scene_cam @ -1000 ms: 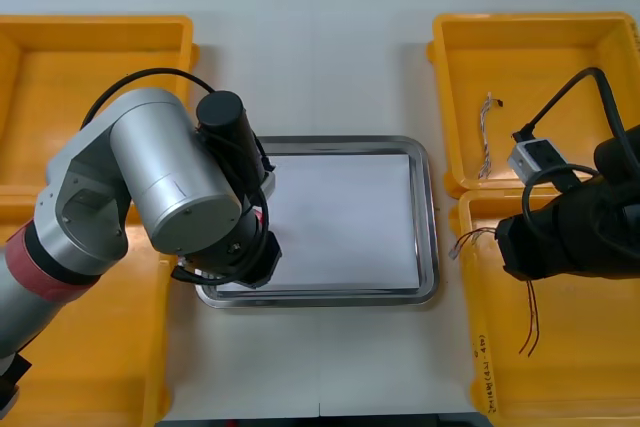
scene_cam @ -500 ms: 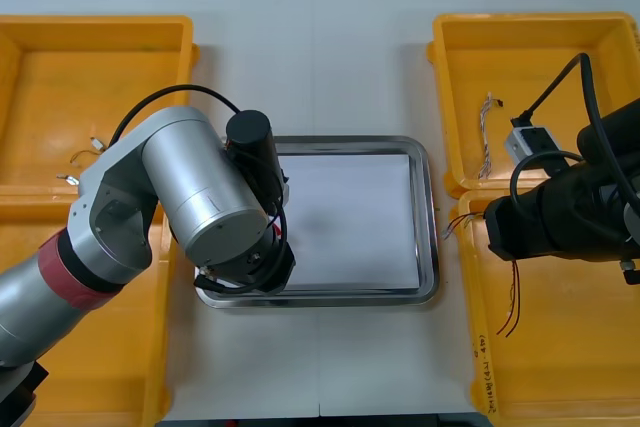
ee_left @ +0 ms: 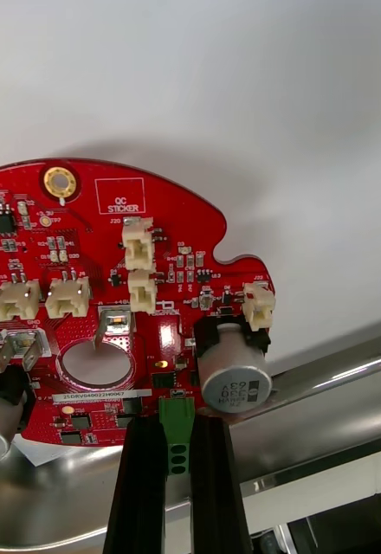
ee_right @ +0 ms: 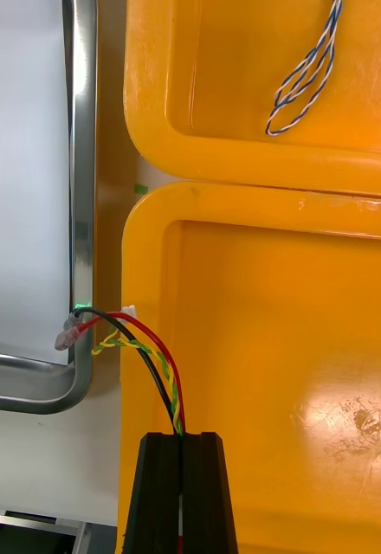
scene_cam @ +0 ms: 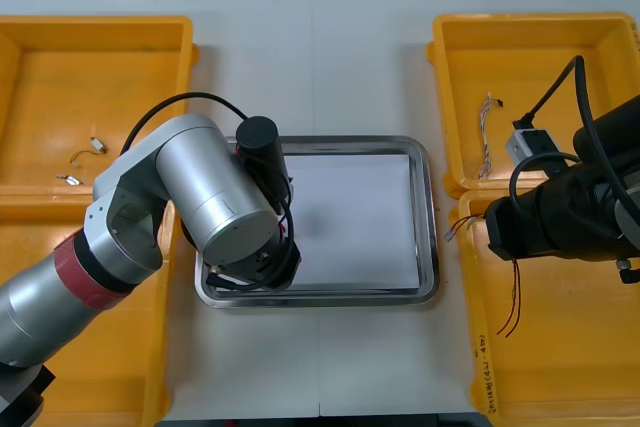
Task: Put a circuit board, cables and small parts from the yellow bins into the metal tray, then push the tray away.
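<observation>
A round red circuit board [ee_left: 113, 286] hangs over the white inside of the metal tray [ee_left: 329, 407], close to its rim. My left gripper [ee_left: 177, 450] is shut on the board's green connector. In the front view my left arm [scene_cam: 220, 197] covers the left part of the tray [scene_cam: 430, 227]. My right gripper [ee_right: 181, 450] is shut on a red and yellow cable [ee_right: 147, 346]. The cable's plug ends reach over the tray's right rim. From the front, that cable [scene_cam: 462, 224] pokes out beside the right gripper [scene_cam: 493, 227], and its tails dangle over the near right bin.
A twisted blue and white cable [scene_cam: 487, 142] lies in the far right yellow bin [scene_cam: 540, 37]. Small metal parts [scene_cam: 95, 144] rest in the far left bin [scene_cam: 100, 37]. The near right bin [scene_cam: 560, 367] lies under my right arm.
My left arm has swung right, farther over the tray, uncovering the small parts in the far left bin. My right gripper kept the cable near the tray's edge.
</observation>
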`<state>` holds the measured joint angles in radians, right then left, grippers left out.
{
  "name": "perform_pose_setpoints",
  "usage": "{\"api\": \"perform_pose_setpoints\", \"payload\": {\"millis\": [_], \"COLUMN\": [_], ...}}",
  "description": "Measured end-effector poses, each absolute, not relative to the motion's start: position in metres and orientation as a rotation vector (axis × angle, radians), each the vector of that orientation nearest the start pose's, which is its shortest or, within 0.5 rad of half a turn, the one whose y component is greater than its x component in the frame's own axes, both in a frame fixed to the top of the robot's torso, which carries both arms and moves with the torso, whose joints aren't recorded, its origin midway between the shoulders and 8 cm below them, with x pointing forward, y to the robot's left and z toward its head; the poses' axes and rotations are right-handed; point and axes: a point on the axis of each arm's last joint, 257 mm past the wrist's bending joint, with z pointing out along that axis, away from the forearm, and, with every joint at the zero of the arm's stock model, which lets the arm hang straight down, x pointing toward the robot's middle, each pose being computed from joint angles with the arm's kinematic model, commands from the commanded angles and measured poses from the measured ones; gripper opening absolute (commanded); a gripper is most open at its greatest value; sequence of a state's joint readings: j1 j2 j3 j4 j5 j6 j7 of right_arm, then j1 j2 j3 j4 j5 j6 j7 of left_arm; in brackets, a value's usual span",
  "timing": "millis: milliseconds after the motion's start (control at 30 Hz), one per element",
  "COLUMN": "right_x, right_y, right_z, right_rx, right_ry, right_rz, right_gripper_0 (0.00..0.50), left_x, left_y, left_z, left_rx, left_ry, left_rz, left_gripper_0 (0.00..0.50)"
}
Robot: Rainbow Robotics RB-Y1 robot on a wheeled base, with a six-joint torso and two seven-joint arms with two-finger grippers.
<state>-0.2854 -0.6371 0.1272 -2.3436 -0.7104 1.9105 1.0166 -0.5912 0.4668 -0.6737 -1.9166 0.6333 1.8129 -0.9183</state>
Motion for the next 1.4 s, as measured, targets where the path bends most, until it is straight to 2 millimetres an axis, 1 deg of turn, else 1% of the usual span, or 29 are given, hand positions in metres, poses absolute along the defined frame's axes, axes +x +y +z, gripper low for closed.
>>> {"api": "perform_pose_setpoints", "payload": {"millis": [200,267,300,333,367,400,433,500,533,567,600,667,733,933,1067,1200,1300,1400], "right_x": [0.369,0.369,0.369,0.369,0.369,0.369,0.369,0.369,0.369,0.369,0.369,0.369,0.369,0.369,0.368,0.368,0.368,0.368], "right_y": [-0.216,-0.216,-0.216,-0.216,-0.216,-0.216,-0.216,-0.216,-0.216,-0.216,-0.216,-0.216,-0.216,-0.216,-0.216,-0.216,-0.216,-0.216], "right_z": [-0.198,-0.198,-0.198,-0.198,-0.198,-0.198,-0.198,-0.198,-0.198,-0.198,-0.198,-0.198,-0.198,-0.199,-0.199,-0.199,-0.199,-0.199], "right_rx": [-0.187,-0.187,-0.187,-0.187,-0.187,-0.187,-0.187,-0.187,-0.187,-0.187,-0.187,-0.187,-0.187,-0.187,-0.187,-0.187,-0.187,-0.189], "right_ry": [2.687,2.687,2.687,2.687,2.687,2.687,2.687,2.687,2.687,2.687,2.687,2.687,2.687,2.687,2.687,2.688,2.688,2.689], "right_rz": [0.105,0.106,0.106,0.106,0.106,0.106,0.106,0.106,0.106,0.106,0.106,0.106,0.106,0.105,0.105,0.105,0.106,0.107], "right_gripper_0": [0.000,0.000,0.000,0.000,0.000,0.000,0.000,0.000,0.000,0.000,0.000,0.000,0.000,0.000,0.000,0.000,0.000,0.000], "left_x": [0.375,0.375,0.376,0.376,0.376,0.376,0.376,0.376,0.376,0.376,0.376,0.376,0.376,0.376,0.373,0.371,0.377,0.384], "left_y": [0.093,0.092,0.092,0.092,0.091,0.091,0.091,0.091,0.091,0.091,0.091,0.092,0.092,0.092,0.093,0.096,0.093,0.095], "left_z": [-0.291,-0.291,-0.291,-0.290,-0.290,-0.290,-0.290,-0.290,-0.290,-0.291,-0.291,-0.291,-0.291,-0.289,-0.282,-0.260,-0.239,-0.222], "left_rx": [0.491,0.491,0.491,0.490,0.491,0.491,0.491,0.492,0.492,0.492,0.492,0.491,0.491,0.493,0.505,0.503,0.484,0.457], "left_ry": [2.862,2.859,2.858,2.857,2.857,2.857,2.856,2.856,2.856,2.856,2.856,2.856,2.856,2.850,2.845,2.817,2.767,2.727], "left_rz": [-0.005,-0.005,-0.005,-0.004,-0.005,-0.005,-0.005,-0.004,-0.004,-0.004,-0.004,-0.003,-0.003,0.000,0.014,0.010,-0.035,-0.067], "left_gripper_0": [0.002,0.030,0.051,0.074,0.127,0.166,0.187,0.253,0.298,0.329,0.376,0.439,0.479,0.490,0.495,0.493,0.495,0.493]}}
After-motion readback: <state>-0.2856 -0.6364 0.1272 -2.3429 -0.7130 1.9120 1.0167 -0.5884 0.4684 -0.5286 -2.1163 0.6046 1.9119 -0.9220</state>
